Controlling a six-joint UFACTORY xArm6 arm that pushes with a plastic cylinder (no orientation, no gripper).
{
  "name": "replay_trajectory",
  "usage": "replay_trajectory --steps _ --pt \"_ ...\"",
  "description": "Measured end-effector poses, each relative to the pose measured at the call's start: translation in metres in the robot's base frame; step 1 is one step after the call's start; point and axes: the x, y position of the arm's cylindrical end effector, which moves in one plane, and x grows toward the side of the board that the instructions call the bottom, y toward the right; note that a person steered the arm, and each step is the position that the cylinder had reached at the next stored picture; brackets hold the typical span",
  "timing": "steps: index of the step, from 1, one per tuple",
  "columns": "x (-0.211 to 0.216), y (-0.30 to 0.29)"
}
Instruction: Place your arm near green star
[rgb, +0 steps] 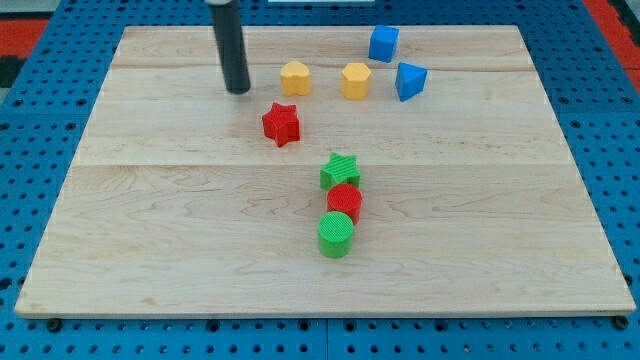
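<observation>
The green star (340, 170) lies near the middle of the wooden board, touching a red cylinder (345, 202) just below it. A green cylinder (336, 235) sits below that one, so the three form a short column. My tip (238, 90) rests on the board at the upper left, well apart from the green star, up and to the view's left of it. A red star (282, 124) lies between my tip and the green star.
Two yellow blocks (295, 78) (356, 80) sit to the right of my tip. A blue cube (383, 43) and a blue wedge-like block (409, 80) lie at the upper right. The board's edge (320, 314) meets a blue pegboard.
</observation>
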Motion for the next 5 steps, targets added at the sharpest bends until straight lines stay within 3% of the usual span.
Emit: replay_trajectory --steps 2,5 --pt "0.125 0.004" --pt "0.117 0.082"
